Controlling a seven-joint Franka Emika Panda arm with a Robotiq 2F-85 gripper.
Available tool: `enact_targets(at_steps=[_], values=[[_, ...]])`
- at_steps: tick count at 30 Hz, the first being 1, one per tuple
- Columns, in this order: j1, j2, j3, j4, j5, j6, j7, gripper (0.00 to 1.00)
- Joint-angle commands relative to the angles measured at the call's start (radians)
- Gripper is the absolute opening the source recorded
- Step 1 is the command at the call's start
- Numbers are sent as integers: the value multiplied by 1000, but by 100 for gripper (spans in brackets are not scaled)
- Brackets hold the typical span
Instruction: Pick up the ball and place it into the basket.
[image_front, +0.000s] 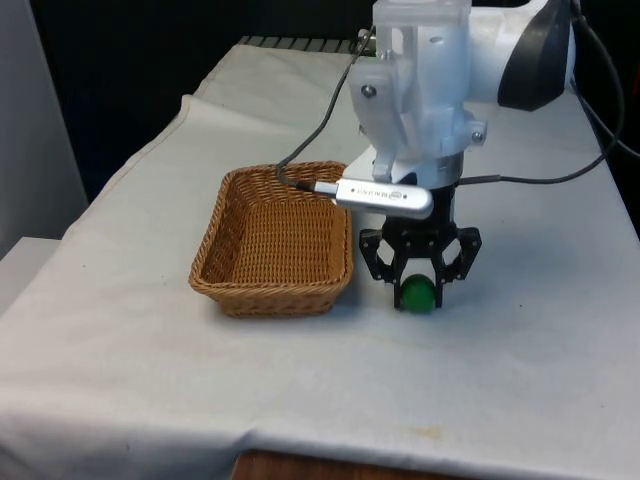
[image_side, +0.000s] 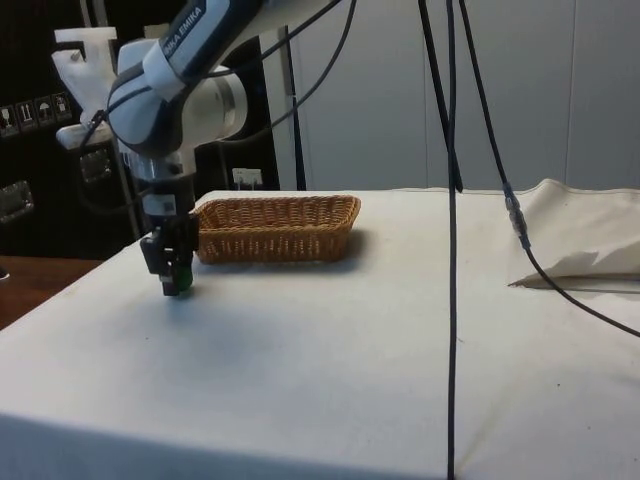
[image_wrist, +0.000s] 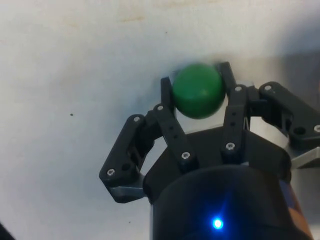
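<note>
White cloth (image_front: 330, 400) nearest, spread flat over the whole table, faintly stained near the front edge. Largest thing on it: wicker basket (image_front: 273, 242), rectangular, brown, standing upright with sloped woven walls and nothing inside. Beside the basket, on the front view's right, just clear of its wall: white arm (image_front: 430, 80) coming down from above, wrist pointing straight at the cloth. Black cables (image_side: 450, 200) hanging in front of the side view, one trailing across the cloth well away from the basket.

Below the wrist, black gripper (image_front: 418, 283), also seen at (image_side: 175, 272) and (image_wrist: 199, 92), lowered to the cloth just beside the basket's near corner. Fingers (image_wrist: 166, 95) drawn in to a narrow gap, one on each side of the green ball (image_front: 417, 293), pressed against it in the wrist view.

Smallest: that ball, also at (image_side: 182, 276) and (image_wrist: 197, 90), round, plain green, clamped between the fingertips, outside the basket and close beside it on the front view's right. Bottom of the ball at or just off the cloth; cannot tell which.
</note>
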Motion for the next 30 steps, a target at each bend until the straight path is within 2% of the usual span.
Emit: enact_targets(at_steps=[1, 5, 6, 7, 13, 14, 15, 21, 24, 25, 26, 30], values=[[5, -19, -3, -10, 0, 0, 0, 0], [12, -56, -8, -31, -6, -10, 1, 0], [6, -49, -3, -23, -4, -11, 0, 0], [13, -65, -9, -38, -9, -11, 2, 0], [25, -132, -13, -84, -26, -24, 5, 0], [16, -117, -5, -71, -18, -20, 0, 0], [26, -141, -14, -90, -29, -25, 6, 0], [35, -208, -17, -133, -54, -40, 8, 0], [38, -235, -19, -148, -62, -49, 7, 0], [30, -224, -12, -138, -54, -46, 3, 0], [39, -243, -20, -153, -65, -51, 7, 0], [42, -290, -20, -177, -86, -67, 7, 0]])
